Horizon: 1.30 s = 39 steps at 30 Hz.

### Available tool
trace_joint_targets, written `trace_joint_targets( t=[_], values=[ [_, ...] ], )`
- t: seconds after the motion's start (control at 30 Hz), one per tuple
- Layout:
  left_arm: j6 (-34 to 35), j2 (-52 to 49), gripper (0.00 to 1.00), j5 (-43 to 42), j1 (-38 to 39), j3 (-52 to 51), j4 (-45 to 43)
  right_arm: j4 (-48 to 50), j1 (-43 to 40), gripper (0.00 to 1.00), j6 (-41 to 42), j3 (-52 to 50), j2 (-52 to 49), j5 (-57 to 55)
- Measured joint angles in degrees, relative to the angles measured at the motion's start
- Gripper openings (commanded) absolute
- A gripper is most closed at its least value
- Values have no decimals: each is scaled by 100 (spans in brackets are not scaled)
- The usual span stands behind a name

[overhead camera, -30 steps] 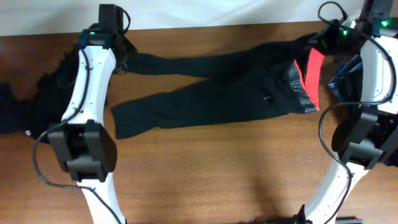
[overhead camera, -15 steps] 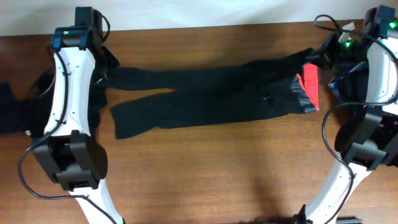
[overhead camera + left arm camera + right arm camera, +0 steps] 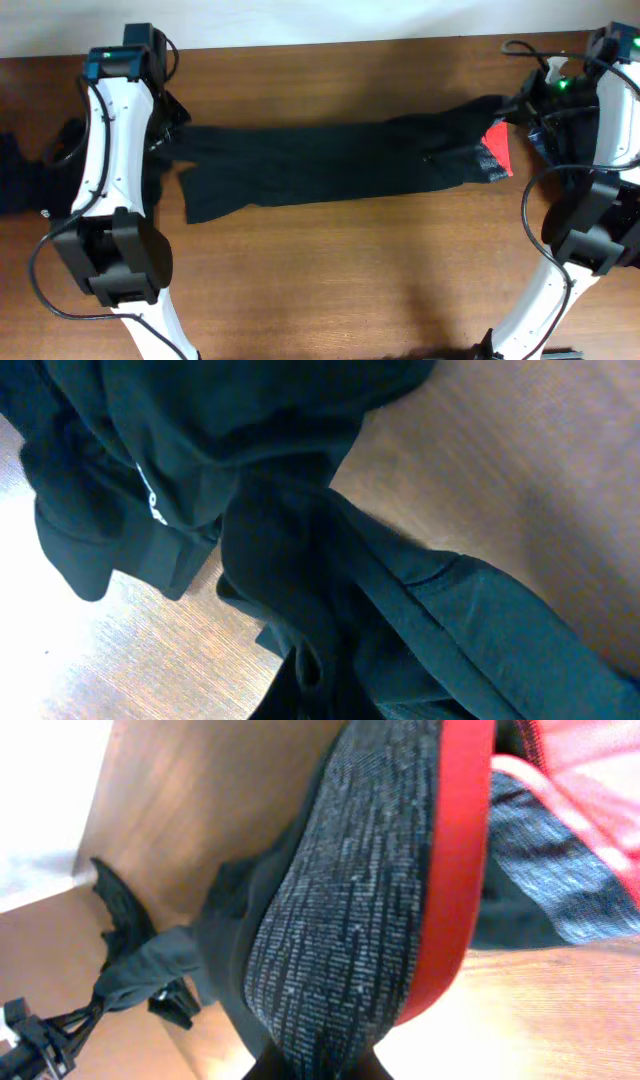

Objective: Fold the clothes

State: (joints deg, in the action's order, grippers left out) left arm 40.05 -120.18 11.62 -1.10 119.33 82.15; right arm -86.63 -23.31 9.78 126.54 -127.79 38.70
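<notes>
The bare brown wooden tabletop [image 3: 330,280] lies nearest. Beyond it, black long trousers [image 3: 330,165] stretch left to right. The left claw [image 3: 170,138] is clamped tight on a leg end. The right claw [image 3: 512,102] pinches the trousers' speckled grey knit waistband [image 3: 340,920] beside its bright red lining [image 3: 455,870]. A heap of dark garments [image 3: 25,175] sits at the left edge.

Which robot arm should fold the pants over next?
Probably left: the left gripper holds a leg end of the trousers, free to carry across to the waistband held by the right gripper.
</notes>
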Motion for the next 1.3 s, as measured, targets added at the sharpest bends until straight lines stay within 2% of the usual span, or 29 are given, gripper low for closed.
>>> trace_joint_targets(
  t=[0.27, 0.53, 0.6, 0.67, 0.73, 0.8, 0.83, 1.03, 1.3],
  values=[
    [0, 7, 1, 44, 0, -1182, -662, -31, -50, 4, -162, 0, 0, -256],
    [0, 7, 1, 44, 0, -1928, -1104, -17, -50, 4, -232, 0, 0, -317],
    [0, 7, 20, 44, 0, -2092, -1237, -17, -50, 4, -227, 0, 0, -332],
    [-15, 7, 52, 46, 0, -2236, -1366, -17, -50, 4, -229, 0, 0, -350],
    [-42, 7, 77, 68, 0, -2350, -1447, -24, -50, 4, -232, 0, 0, -387],
    [-35, 7, 96, 70, 0, -2430, -1462, -44, -50, 4, -232, 0, 0, -415],
    [-28, 7, 99, 70, 0, -2452, -1467, -46, -50, 4, -234, 0, 0, -422],
    [-39, 7, 99, 85, -7, -2459, -1530, -256, -50, 4, -229, 0, 0, -614],
    [-39, 7, 99, 85, -7, -2459, -1604, -546, -50, 4, -2, 0, 0, -1458]
  ],
)
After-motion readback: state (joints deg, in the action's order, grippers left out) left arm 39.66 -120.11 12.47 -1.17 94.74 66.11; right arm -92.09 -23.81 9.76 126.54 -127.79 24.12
